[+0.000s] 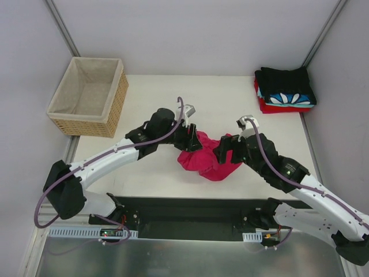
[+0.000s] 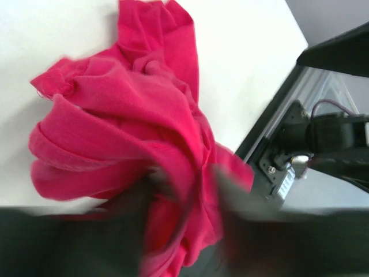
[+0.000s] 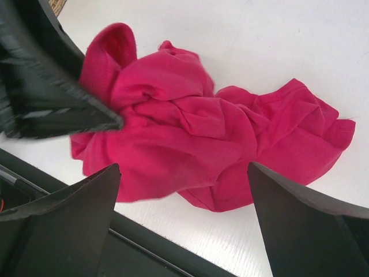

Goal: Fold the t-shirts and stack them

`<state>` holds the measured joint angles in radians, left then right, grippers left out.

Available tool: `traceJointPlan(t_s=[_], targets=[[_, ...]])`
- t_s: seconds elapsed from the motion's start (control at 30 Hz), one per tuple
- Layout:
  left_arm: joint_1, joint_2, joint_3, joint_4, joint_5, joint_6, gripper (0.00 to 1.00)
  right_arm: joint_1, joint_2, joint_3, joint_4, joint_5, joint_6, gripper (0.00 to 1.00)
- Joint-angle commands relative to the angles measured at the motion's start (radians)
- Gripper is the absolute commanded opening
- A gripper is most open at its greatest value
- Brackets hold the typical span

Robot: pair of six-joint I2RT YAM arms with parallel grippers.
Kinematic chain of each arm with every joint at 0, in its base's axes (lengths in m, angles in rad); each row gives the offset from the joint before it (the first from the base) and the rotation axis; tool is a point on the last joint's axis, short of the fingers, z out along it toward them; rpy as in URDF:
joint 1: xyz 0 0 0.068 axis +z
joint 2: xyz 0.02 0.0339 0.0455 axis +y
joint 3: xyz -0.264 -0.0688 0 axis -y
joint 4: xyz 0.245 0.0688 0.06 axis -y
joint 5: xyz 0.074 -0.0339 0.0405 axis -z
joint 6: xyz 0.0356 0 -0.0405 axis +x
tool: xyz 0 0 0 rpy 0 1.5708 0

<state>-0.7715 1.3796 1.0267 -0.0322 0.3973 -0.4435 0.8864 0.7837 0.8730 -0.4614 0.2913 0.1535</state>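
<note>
Here the crumpled crimson-pink cloth t-shirt (image 1: pixel 209 160) lies in a heap on the white table (image 1: pixel 155 98), near its front edge, between both arms. The left gripper (image 1: pixel 193 139) is letting go of a bunched fold at the heap's left edge. The right gripper (image 1: pixel 222 151) holds nothing, its black fingers (image 3: pixel 69 222) spread wide at the heap's right side.

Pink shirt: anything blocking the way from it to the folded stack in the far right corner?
Nothing visible but the right pincer itself. Bare table lies between the pink shirt and the stack; the basket sits far left.
</note>
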Motion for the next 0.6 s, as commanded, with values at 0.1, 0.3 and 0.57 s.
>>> traceJointPlan(t_s=[0.1,0.3,0.57], targets=[[0.011,-0.293,-0.059,-0.139,-0.293,0.028,0.99,0.005,0.04,-0.005,0.038,0.008,0.003,0.96],[0.015,-0.477,-0.044,-0.253,-0.423,-0.011,0.99,0.005,0.138,0.009,0.081,-0.044,-0.009,0.96],[0.015,-0.589,-0.02,-0.431,-0.612,-0.081,0.99,0.061,0.388,0.112,0.136,-0.227,-0.034,0.96]])
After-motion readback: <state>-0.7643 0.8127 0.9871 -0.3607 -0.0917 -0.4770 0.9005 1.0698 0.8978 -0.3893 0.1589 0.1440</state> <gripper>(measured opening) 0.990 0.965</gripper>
